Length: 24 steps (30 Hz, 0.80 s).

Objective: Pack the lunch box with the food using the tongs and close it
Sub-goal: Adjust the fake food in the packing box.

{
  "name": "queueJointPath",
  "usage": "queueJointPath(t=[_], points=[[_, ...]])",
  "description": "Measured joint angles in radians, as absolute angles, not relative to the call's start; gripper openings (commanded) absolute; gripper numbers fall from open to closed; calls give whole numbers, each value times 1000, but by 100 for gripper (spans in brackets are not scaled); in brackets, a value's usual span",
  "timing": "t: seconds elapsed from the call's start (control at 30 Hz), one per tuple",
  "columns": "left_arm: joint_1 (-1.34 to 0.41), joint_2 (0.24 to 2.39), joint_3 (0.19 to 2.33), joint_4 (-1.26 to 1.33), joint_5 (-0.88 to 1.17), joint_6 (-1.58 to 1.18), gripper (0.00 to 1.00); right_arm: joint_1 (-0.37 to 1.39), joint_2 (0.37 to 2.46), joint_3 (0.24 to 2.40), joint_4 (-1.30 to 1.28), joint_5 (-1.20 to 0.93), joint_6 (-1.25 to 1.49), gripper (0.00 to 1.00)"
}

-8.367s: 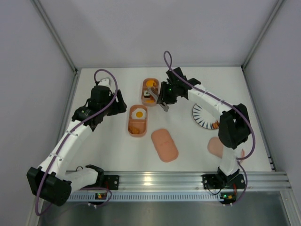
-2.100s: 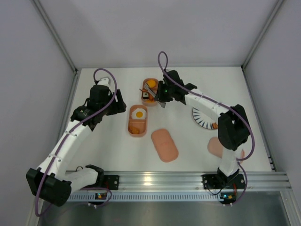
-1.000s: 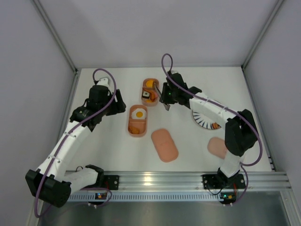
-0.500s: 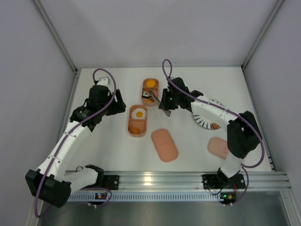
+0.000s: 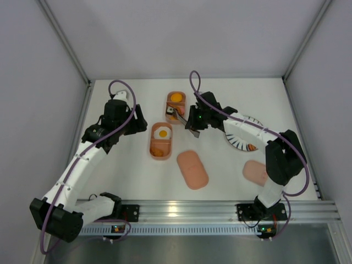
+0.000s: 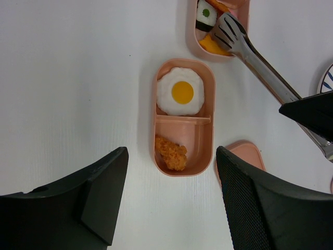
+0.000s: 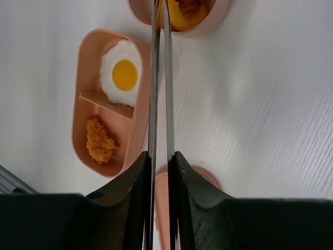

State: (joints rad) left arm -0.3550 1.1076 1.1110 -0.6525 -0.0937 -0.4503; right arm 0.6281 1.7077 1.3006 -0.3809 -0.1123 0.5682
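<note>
While the right gripper [image 7: 160, 159] pinches the tongs [image 6: 260, 65], tips over the far lunch box tray [image 6: 191, 31] near the far edge of the table [image 5: 132, 170], left gripper [image 6: 170, 172] gaping wide above the fried-egg tray [image 6: 156, 125].

Bright, even light is falling from overhead onto the white table [image 5: 126, 165], so the fried egg [image 6: 182, 91] is showing crisp and well focused, its lunch box [image 6: 197, 143] casting only a thin soft shadow. Below the egg, the fingers [image 6: 99, 192] of my left hand [image 6: 170, 156] are reading as near-black, slightly blurred shapes. Beside the egg, the tongs [image 6: 260, 65] are glinting, and softening out of focus where my right hand [image 7: 160, 155] is pinching them close to the lens. Far below the egg, the metal rail [image 5: 220, 208] is flaring white in the overhead view.
</note>
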Motion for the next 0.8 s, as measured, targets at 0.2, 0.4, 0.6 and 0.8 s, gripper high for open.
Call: queueJointPath(t=[0.2,0.4,0.6,0.8], points=[[-355,1108,1112,-657,-94,-450,73,627,1708,1305,-380,-107,569,9],[-355,1108,1113,-658,-93,-450,73,611,1713,1306,-371,-110,579,9],[-355,1108,1113,-659,-94,-450,73,590,1730,1305,-337,-134,604,9],[-355,1108,1113,-659,-94,-450,73,565,1750,1305,-310,-158,632,9]])
